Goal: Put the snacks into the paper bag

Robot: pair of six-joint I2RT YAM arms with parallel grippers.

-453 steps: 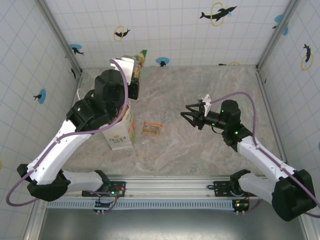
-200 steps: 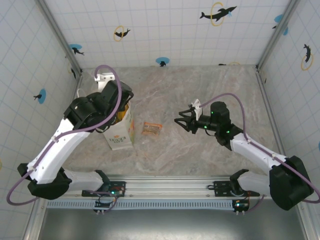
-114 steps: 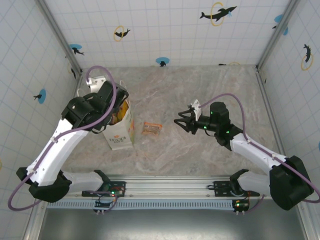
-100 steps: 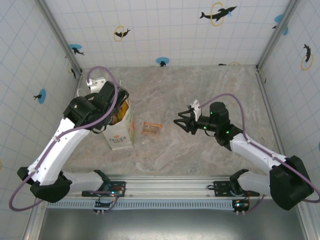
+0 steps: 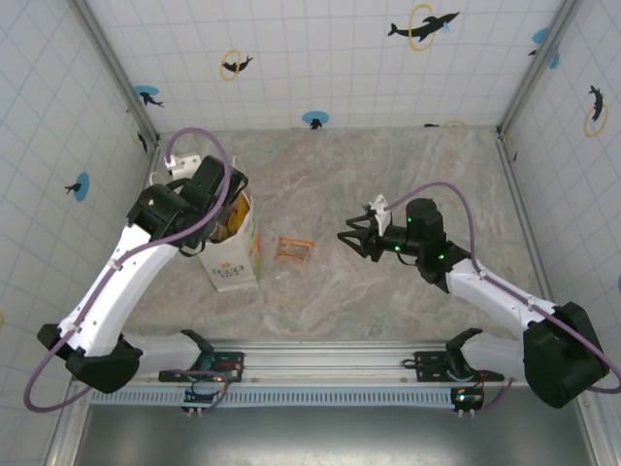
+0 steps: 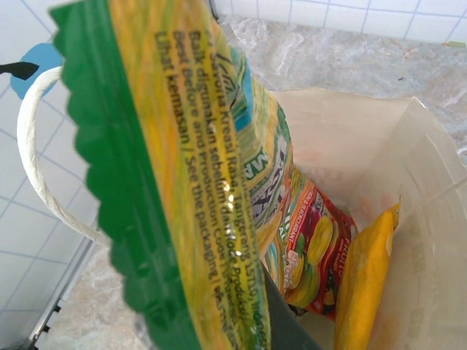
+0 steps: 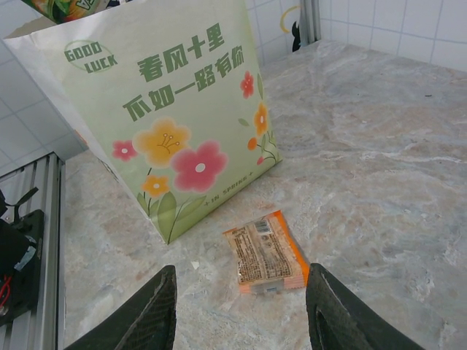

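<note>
Found the left jaws clenched on a long orange-and-green foil packet with a crinkle-cut edge (image 6: pixel 182 182), held tilted at the open mouth of the tall cream paper bag with flower print (image 5: pixel 233 254), lower end seemingly inside the rim. Spotted a red snack packet (image 6: pixel 314 248) and a flat yellow packet (image 6: pixel 365 284) deeper in the bag. Found the right jaws released, partly spread, hovering above the marble-pattern worktop (image 5: pixel 388 165) and aimed at a small flat orange packet (image 5: pixel 294 249) lying loose just beside the bag's printed face.

By judgement:
- Risk of snagging on the rim or the thin white loop handle (image 6: pixel 36 175) if released this tilted.
- Risk of tipping the light bag during withdrawal, perhaps onto the orange packet.
- Risk of nudging the bag when reaching in low from the right.
</note>
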